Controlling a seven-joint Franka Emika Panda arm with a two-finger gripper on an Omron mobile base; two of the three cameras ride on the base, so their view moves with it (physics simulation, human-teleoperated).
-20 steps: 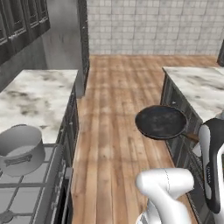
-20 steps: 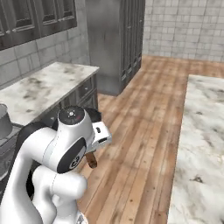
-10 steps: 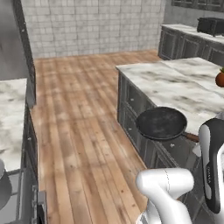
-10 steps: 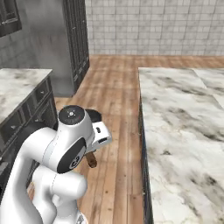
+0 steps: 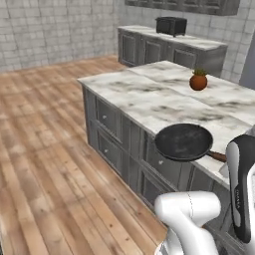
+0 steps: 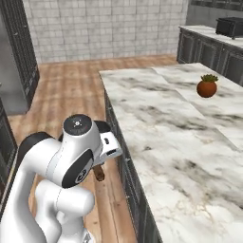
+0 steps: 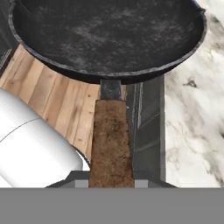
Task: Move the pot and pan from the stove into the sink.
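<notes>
The pan (image 5: 183, 142) is a shallow black frying pan, held level in the air over the near edge of a marble island. Its brown handle (image 5: 216, 157) runs back behind my white arm. In the hand view the pan (image 7: 109, 35) fills the top and the handle (image 7: 111, 140) comes straight down into my gripper (image 7: 111, 181), which is shut on it. The end of the handle (image 6: 98, 173) also pokes out below my arm in the right base view. The pot, the stove and the sink are out of view.
A marble-topped island (image 5: 144, 99) (image 6: 190, 147) with dark drawers stands to my right. On it sits a small plant in a round brown pot (image 5: 198, 81) (image 6: 207, 87). A dark appliance (image 5: 171, 26) sits on the back counter. Wooden floor (image 5: 40, 149) lies to the left.
The whole picture has swung round with the base: the counter with the grey pot has left the views and the island has come in. The pan stays in my gripper.
</notes>
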